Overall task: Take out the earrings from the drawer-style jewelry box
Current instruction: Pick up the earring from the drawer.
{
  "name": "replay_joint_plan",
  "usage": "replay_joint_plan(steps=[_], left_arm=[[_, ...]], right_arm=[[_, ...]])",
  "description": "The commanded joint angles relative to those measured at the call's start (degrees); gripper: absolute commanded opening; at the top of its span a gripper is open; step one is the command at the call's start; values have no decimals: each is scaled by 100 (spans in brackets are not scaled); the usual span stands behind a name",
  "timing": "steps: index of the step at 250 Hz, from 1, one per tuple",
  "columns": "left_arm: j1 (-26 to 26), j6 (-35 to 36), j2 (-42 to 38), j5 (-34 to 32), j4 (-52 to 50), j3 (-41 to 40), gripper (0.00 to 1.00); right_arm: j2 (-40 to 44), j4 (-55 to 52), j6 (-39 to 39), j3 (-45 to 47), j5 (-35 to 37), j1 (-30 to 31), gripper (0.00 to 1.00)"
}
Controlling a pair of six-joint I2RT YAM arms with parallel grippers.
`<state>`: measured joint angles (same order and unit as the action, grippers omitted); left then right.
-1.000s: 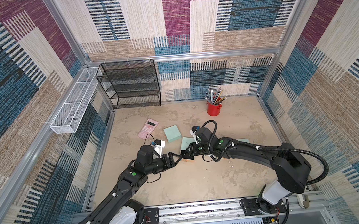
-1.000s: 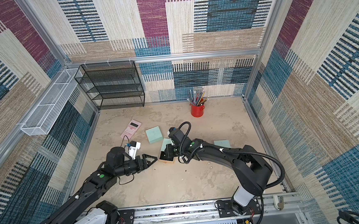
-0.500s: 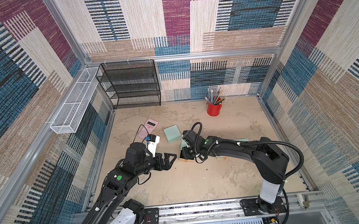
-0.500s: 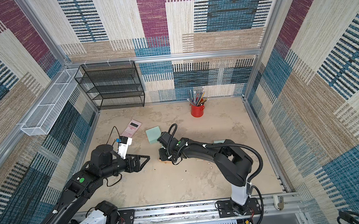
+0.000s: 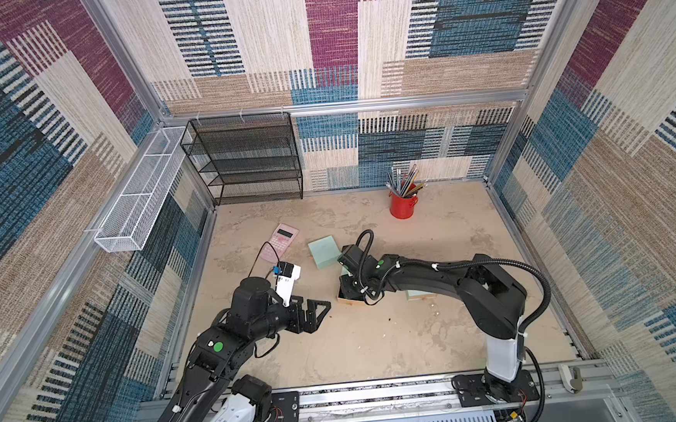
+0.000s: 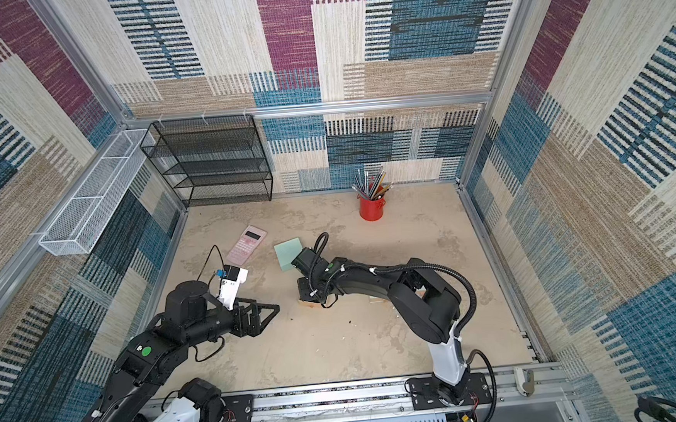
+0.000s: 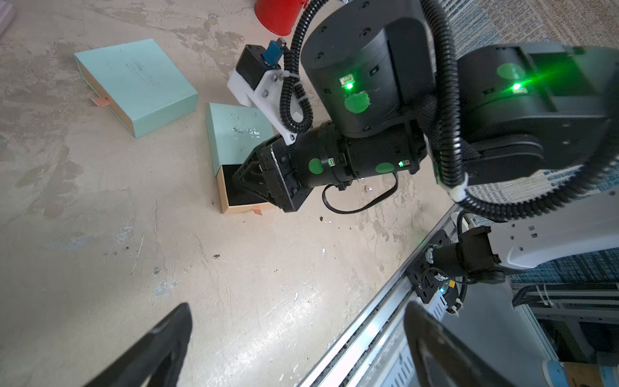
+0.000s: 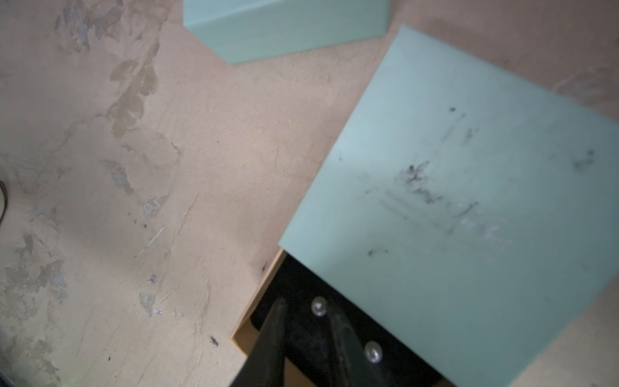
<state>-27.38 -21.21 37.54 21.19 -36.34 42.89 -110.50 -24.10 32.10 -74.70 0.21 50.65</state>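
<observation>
The counter [image 7: 100,254] is seen as matt and rough, with blotchy patches. The jewelry box [image 8: 452,167] is covered in matt, smudged mint paper; its drawer [image 8: 301,283] is lined in matt black. The earrings [image 8: 319,306] are glossy and pearly.

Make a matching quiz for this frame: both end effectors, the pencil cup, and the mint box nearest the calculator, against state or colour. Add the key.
Things:
1. left end effector
2. right end effector
3. pencil cup
4. mint box nearest the calculator

States:
A. drawer pushed in
B. reaching into the pulled-out drawer
C. red, upright
D. open, holding nothing

Pairs: 1-D, 2-B, 3-C, 4-A
</observation>
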Motion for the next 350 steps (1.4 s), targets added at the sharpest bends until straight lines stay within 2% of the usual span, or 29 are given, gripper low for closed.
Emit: replay_joint_plan(steps=[1,129,182,259,350], left_arm=[[4,122,-10,17,-5,-16,99],[0,113,-10,26,-13,-22,98],[20,85,10,42,6,-30,98],[48,65,21,78,32,-59,99],[74,55,19,122,62,-66,99]], right_arm=[[-76,-42,-4,-65,86,6,25],[-279,-124,62,-121,352,6,23],[-231,-60,124,-36,452,2,20],[-160,72,147,-29,289,15,12],[81,116,189,85,146,15,10]])
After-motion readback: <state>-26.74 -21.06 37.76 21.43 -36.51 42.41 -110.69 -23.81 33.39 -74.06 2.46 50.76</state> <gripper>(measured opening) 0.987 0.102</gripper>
